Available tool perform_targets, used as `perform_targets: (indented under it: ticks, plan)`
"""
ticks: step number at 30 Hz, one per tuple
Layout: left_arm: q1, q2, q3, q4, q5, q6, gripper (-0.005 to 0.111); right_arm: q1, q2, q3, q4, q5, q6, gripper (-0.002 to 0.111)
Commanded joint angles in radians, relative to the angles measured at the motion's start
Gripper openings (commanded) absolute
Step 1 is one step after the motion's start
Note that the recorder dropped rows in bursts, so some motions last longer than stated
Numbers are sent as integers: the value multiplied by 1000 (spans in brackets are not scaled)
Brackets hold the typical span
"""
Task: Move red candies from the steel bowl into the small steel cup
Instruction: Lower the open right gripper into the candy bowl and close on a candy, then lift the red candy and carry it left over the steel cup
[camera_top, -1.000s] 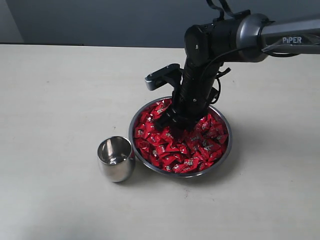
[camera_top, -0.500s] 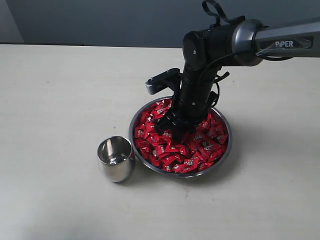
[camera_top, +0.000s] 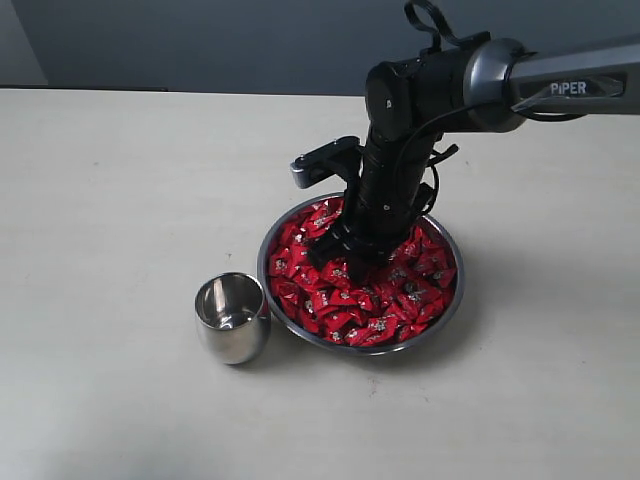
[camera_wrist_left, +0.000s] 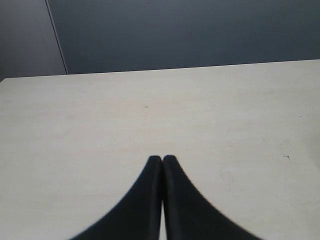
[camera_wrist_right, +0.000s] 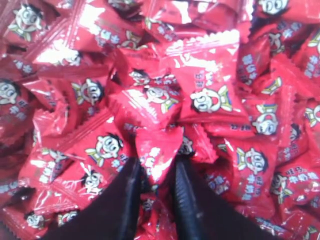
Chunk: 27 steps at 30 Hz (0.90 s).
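Note:
The steel bowl (camera_top: 455, 292) sits at the table's centre, heaped with red candies (camera_top: 385, 300). The small steel cup (camera_top: 232, 318) stands upright just left of the bowl, and no candy shows inside it. My right gripper (camera_top: 340, 262) points down into the left half of the pile. In the right wrist view its fingers (camera_wrist_right: 134, 185) press both sides of one red candy (camera_wrist_right: 156, 147) among the heap, the gripper (camera_wrist_right: 156, 167) shut on it. My left gripper (camera_wrist_left: 162, 159) is shut with nothing in it, above bare table, and is out of the exterior view.
The pale table (camera_top: 120, 180) spreads round the bowl and cup. A dark wall (camera_top: 200, 40) runs behind its far edge. The right arm's wrist camera bracket (camera_top: 320, 160) juts out above the bowl's far left rim.
The right arm lowered its fingers into the candies between one second and half a second ago. Since then it has held nearly still. The cup and bowl have not moved.

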Motion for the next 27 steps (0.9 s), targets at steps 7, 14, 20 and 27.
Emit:
perform_targets:
  ticks: [7, 14, 20, 27]
  plan:
    - [-7, -4, 4, 1, -2, -3, 0, -1, -92, -8, -48, -7, 3, -1]
    - [-7, -4, 4, 1, -2, -3, 0, -1, -144, -8, -41, -42, 14, -1]
    - [-7, -4, 4, 1, -2, -3, 0, -1, -170, -8, 180, -109, -193, -1]
    - [-7, -4, 4, 1, -2, -3, 0, 39, -171, -8, 520, -87, -521, -1]
